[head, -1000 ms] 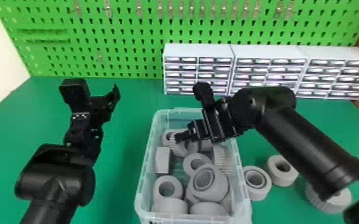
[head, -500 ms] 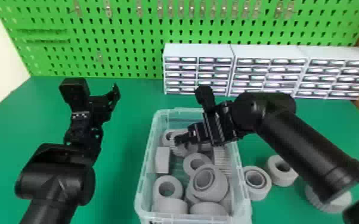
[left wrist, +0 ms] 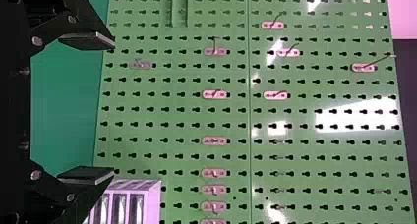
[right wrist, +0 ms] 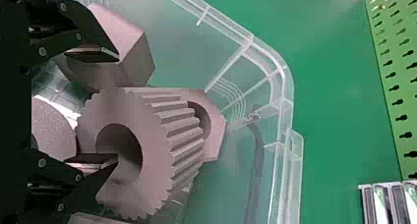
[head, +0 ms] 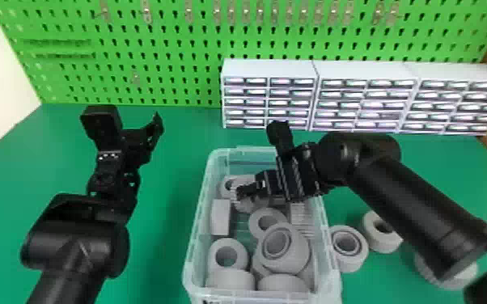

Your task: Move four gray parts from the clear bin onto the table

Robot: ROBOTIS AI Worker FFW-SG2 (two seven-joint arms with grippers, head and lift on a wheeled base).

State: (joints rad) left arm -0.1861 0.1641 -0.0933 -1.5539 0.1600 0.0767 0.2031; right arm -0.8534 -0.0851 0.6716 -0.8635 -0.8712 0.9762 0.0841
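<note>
Head view: your right arm (head: 408,202) slants in from the right, bent down over the bin (head: 195,250); your left arm (head: 79,238) is parked above the desk (head: 166,182). Three parts (head: 350,251) lie beside the bin.
Left wrist view: your left tool (left wrist: 113,107) is spread, empty.
Right wrist view: your right tool (right wrist: 118,107) is released beside a gear (right wrist: 160,145) in the bin. Ideally, straddle its wall squarely, clench, then lift clear.

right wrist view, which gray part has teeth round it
The gray part with a fingertip of the right gripper over its hole; its rim is toothed, while its neighbours there show no teeth.
</note>
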